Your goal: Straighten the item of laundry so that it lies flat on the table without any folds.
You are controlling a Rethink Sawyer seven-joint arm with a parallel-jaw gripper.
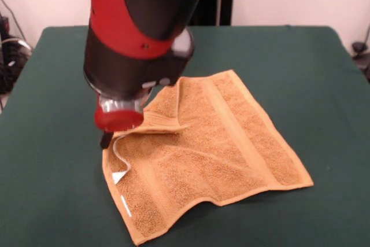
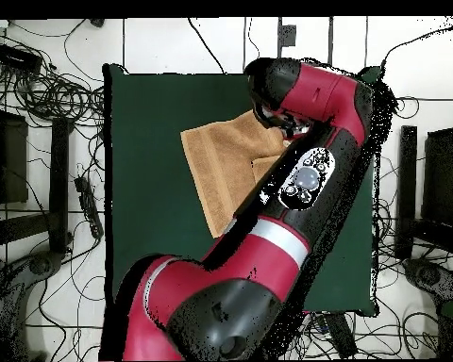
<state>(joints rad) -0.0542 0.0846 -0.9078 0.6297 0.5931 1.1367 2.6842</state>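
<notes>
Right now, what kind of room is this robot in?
Probably a robot lab or workshop, not a home. A big red and black robot arm reaches over a green table that holds only an orange towel, and bundles of cables lie all over the floor around the table.

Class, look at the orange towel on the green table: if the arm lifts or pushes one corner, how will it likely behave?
The towel is probably floppy: one edge by the gripper already curls over. Pushed, it would likely bunch rather than slide, since its looped pile lies on the felt-like table. It looks light and unlikely to break.
</notes>
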